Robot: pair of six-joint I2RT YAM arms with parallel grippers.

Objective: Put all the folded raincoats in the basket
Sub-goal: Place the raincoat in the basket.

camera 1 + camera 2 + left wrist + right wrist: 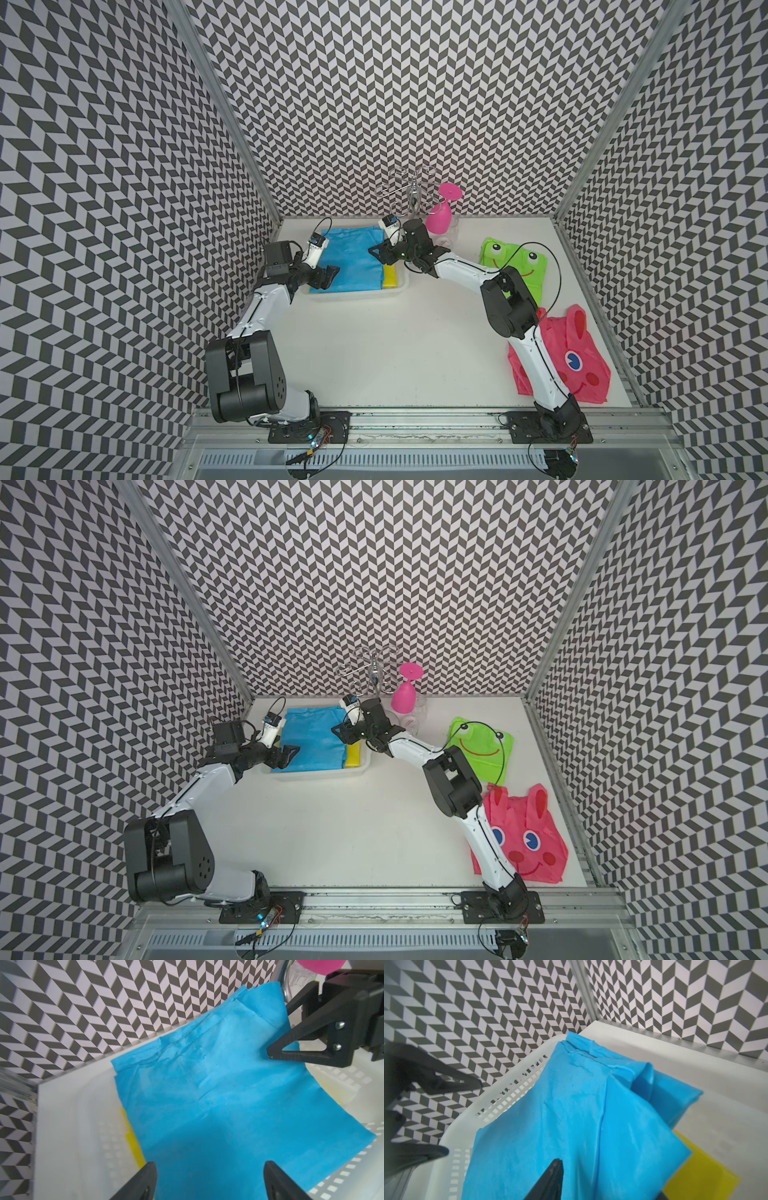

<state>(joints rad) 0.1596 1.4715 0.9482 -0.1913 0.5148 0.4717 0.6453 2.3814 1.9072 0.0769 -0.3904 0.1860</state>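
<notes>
Over the basket's near side, the left gripper [210, 1162] hovers with its jaws spread. The blue folded raincoat [353, 259] lies in the white basket [361, 293], on something yellow [390, 276]. Farther back, the right gripper [278, 1030] has its jaws parted above the cloth. The far corner rides over the rim, so a snagging finger could drag it out.

The blue raincoat [207, 1105] is thin, smooth plastic sheet, creased and faintly shiny. The basket [494, 1101] is white, semi-matt moulded plastic. The yellow sheet [699, 1178] looks glossier. The wire rack [412, 195] is shiny chromed metal.
</notes>
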